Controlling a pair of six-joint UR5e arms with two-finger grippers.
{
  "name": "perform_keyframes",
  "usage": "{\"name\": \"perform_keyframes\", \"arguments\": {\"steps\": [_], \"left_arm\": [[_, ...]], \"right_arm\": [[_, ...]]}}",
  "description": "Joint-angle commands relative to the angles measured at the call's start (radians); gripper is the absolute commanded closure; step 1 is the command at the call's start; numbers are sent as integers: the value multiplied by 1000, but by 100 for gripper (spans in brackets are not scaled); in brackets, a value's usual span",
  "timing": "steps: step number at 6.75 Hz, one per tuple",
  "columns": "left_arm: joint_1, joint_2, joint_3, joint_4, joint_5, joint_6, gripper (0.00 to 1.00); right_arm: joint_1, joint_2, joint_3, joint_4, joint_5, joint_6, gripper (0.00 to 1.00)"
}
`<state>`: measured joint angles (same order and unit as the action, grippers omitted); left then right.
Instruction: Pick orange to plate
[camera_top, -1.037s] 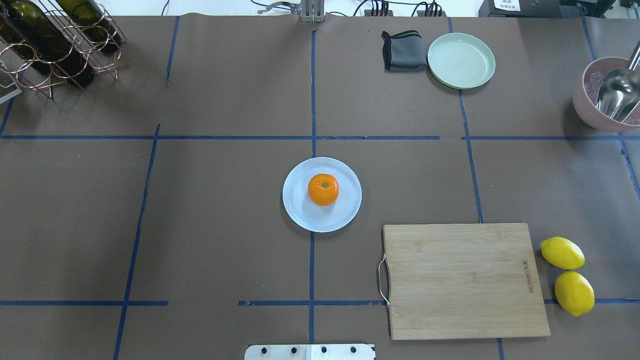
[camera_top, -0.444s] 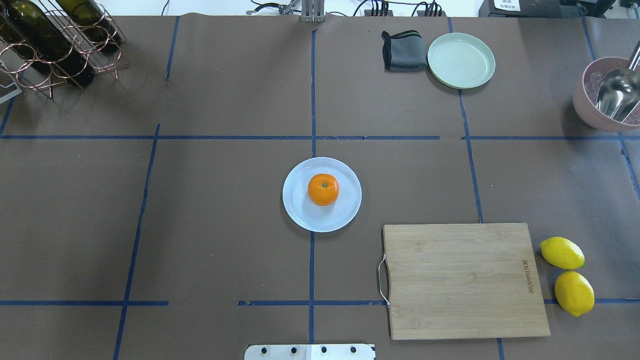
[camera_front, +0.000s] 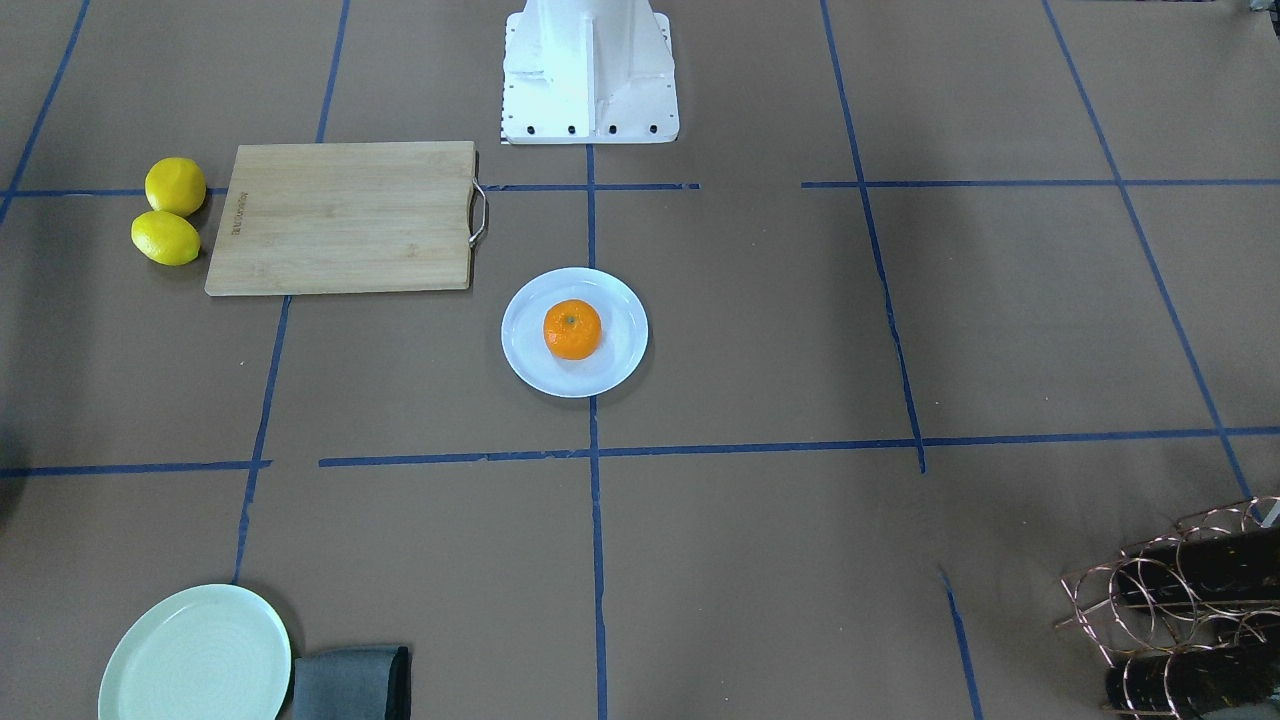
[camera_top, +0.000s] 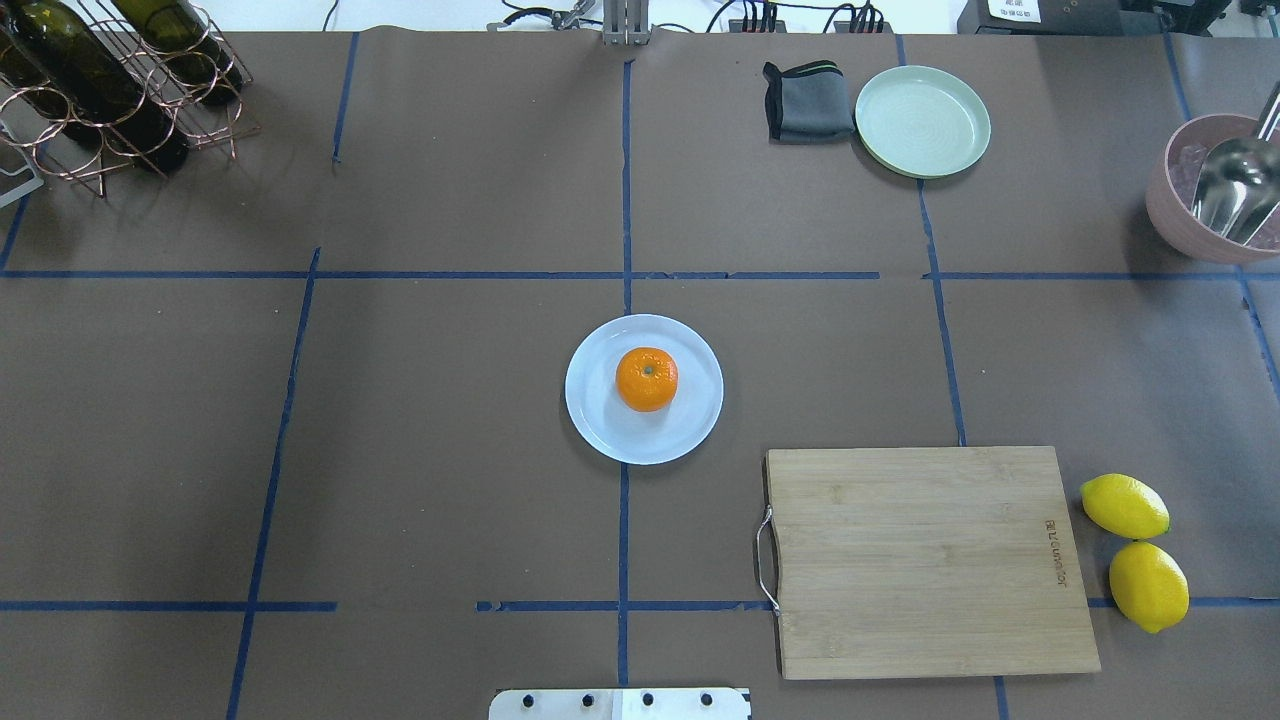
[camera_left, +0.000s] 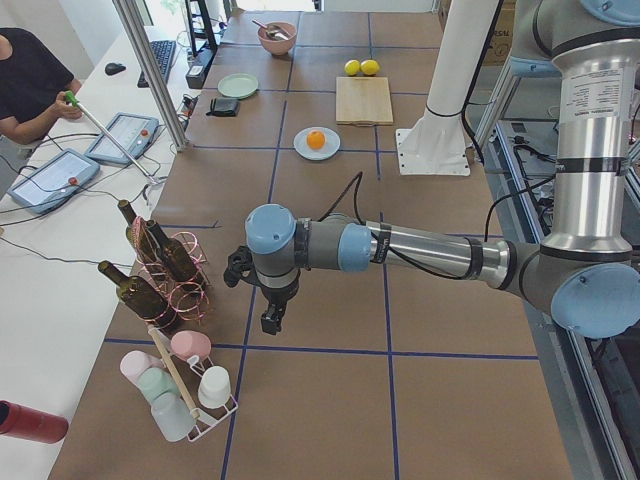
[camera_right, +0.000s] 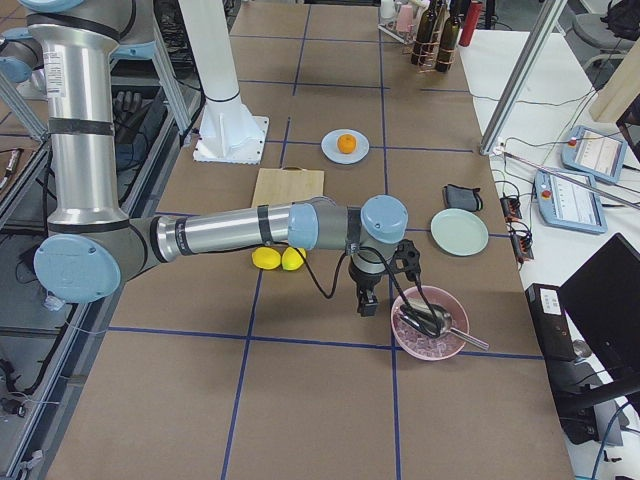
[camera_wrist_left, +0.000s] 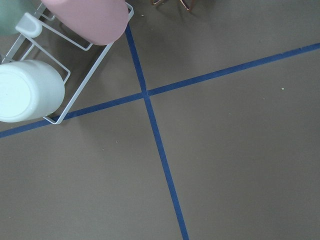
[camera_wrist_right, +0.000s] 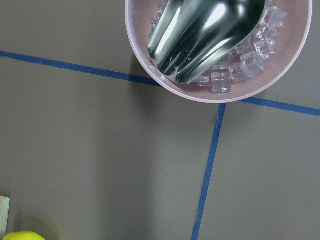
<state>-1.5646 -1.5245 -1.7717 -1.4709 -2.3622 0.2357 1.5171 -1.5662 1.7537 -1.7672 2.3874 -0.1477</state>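
The orange (camera_top: 646, 379) rests stem-up on the white plate (camera_top: 600, 425) at the table's middle; the front-facing view shows the orange (camera_front: 572, 329) slightly back of centre on the plate (camera_front: 535, 368). Neither arm appears in the overhead or front-facing views. In the exterior left view my left gripper (camera_left: 272, 320) hangs over bare table far from the orange (camera_left: 316, 140), by the bottle rack. In the exterior right view my right gripper (camera_right: 366, 303) hangs beside the pink bowl, far from the orange (camera_right: 346, 143). Whether either gripper is open or shut I cannot tell.
A wooden cutting board (camera_top: 925, 560) lies right of the plate, with two lemons (camera_top: 1125, 506) beyond it. A mint-green plate (camera_top: 922, 121) and grey cloth (camera_top: 806, 101) sit far right. A pink bowl (camera_top: 1170, 205) holds ice and a scoop. The bottle rack (camera_top: 110, 85) stands far left; a cup rack (camera_wrist_left: 60, 65) sits nearby.
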Motion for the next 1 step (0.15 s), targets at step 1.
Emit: {"name": "perform_keyframes", "arguments": {"steps": [1], "left_arm": [[0,0,-6,3,0,-1,0]], "right_arm": [[0,0,1,0,1,-1,0]]}}
